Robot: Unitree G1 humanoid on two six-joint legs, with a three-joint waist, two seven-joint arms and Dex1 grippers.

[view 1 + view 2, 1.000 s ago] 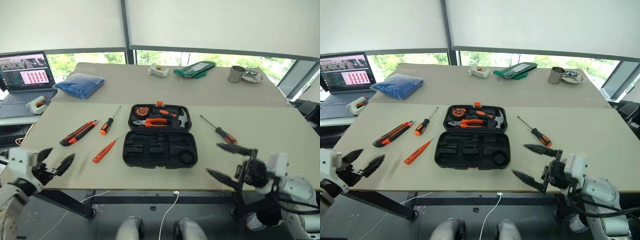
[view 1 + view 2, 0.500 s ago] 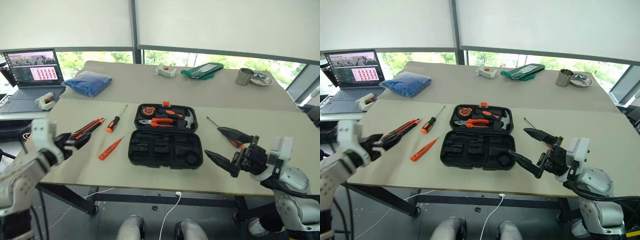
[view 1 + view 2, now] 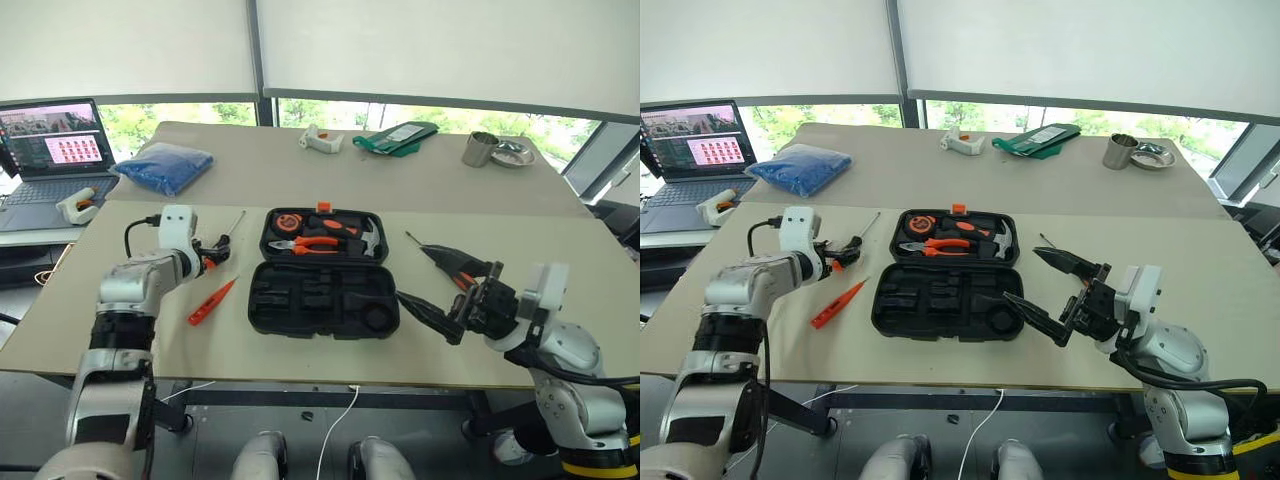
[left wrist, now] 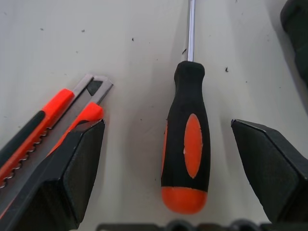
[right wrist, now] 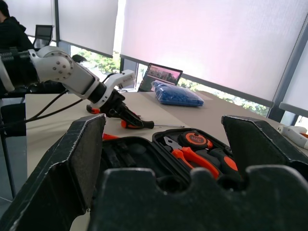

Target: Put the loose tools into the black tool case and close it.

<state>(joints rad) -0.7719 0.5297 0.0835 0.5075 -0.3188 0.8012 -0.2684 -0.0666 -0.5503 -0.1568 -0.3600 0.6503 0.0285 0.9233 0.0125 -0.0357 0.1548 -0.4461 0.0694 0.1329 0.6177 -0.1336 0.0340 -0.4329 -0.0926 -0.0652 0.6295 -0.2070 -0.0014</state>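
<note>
The black tool case [image 3: 322, 274] sits open in the middle of the bench [image 3: 560, 245], lid flat at the far side with orange-handled pliers [image 3: 312, 243], a hammer [image 3: 367, 238] and a tape measure [image 3: 285, 222] in its slots; the near half's slots look bare.

Left of the case, the left gripper [image 4: 178, 159] is down at the bench with jaws spread wide, straddling a black-and-orange screwdriver [image 4: 186, 142] without touching it. The orange-black utility knife [image 4: 45, 127] lies just beside, right up against one finger [image 4: 72, 173]. A slim all-orange tester screwdriver [image 3: 211, 301] lies a bit nearer, between that gripper and the case.

On the right, the right gripper [image 3: 432, 279] hangs above the bench near the case's right end, jaws wide open, nothing in them. A second black-and-orange screwdriver [image 3: 452, 267] lies partly hidden behind it.

Further back: a blue bag [image 3: 161, 167], laptop [image 3: 48, 145] and metal cup [image 3: 476, 148].
</note>
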